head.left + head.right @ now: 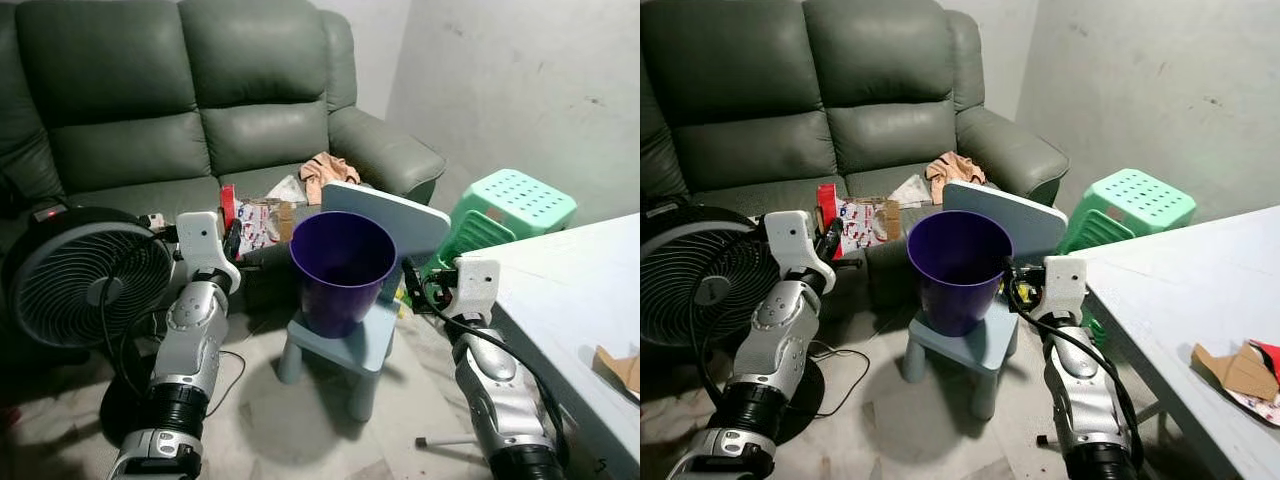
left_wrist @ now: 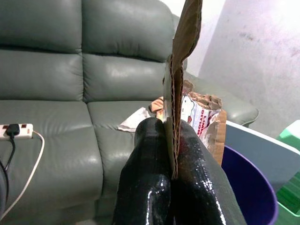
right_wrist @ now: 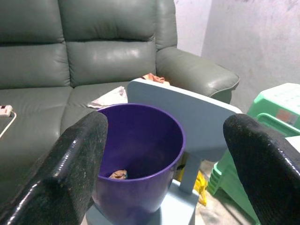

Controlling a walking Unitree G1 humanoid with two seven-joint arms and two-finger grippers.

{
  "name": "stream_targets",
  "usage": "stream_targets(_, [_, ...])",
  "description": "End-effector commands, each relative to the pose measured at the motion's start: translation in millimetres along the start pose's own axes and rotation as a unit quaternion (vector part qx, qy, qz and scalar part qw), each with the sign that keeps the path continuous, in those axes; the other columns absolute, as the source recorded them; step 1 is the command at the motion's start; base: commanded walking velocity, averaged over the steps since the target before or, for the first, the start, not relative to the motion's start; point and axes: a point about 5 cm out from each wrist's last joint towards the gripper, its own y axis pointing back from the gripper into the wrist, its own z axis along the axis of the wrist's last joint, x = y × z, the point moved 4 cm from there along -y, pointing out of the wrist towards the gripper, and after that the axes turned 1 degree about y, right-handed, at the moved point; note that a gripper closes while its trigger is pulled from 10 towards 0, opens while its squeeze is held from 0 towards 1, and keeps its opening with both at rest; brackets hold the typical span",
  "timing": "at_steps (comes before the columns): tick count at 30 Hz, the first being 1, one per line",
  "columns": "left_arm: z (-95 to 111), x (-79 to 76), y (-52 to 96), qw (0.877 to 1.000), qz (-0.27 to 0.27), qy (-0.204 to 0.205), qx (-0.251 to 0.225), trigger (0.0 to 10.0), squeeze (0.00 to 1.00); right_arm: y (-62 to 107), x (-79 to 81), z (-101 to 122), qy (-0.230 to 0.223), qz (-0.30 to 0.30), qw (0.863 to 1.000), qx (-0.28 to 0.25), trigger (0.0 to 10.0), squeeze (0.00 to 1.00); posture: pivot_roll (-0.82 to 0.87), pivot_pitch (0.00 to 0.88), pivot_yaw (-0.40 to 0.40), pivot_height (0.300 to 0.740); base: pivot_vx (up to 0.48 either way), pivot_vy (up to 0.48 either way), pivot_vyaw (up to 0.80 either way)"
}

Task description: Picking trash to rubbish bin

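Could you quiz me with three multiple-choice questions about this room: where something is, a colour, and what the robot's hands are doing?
1. Where does the purple bin stand?
A. on the sofa
B. on the small blue chair
C. on the white table

2. What colour is the stool by the wall?
A. green
B. red
C. black

3. What is the left gripper doing?
A. hanging open
B. gripping the fan
C. shut on a piece of cardboard

Answers: 1 B, the bin sits on the chair's seat. 2 A, its top is mint green. 3 C, both fingers pinch the cardboard edge, while the right gripper is open before the bin.
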Motion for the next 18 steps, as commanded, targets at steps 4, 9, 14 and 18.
stream_targets(4, [2.8,-3.9,-0.9,1.000,-0.007,-0.004,-0.002,10.0,0.00,0.3,-2.5,4.8,-0.001,0.001,1.000,-0.006,10.0,0.00,0.02,0.000,-0.075,0.740,0.322,0.000,0.00])
stream_targets(9, [2.7,-3.6,-0.9,1.000,-0.006,-0.003,-0.001,10.0,0.00,0.2,-1.2,4.9,0.000,0.004,1.000,-0.005,10.0,0.00,0.02,0.000,-0.076,0.740,0.322,0.000,0.00])
stream_targets(14, [3.1,-3.1,-1.0,1.000,-0.006,-0.003,-0.002,10.0,0.00,-0.3,1.5,4.6,0.001,0.010,1.000,-0.004,10.0,0.00,0.02,0.000,-0.076,0.740,0.316,0.000,0.00])
stream_targets(18, [3.4,-2.6,-0.7,1.000,-0.005,-0.003,-0.002,10.0,0.00,0.2,2.2,4.7,0.002,0.012,1.000,-0.005,10.0,0.00,0.02,0.000,-0.076,0.740,0.319,0.000,0.00])
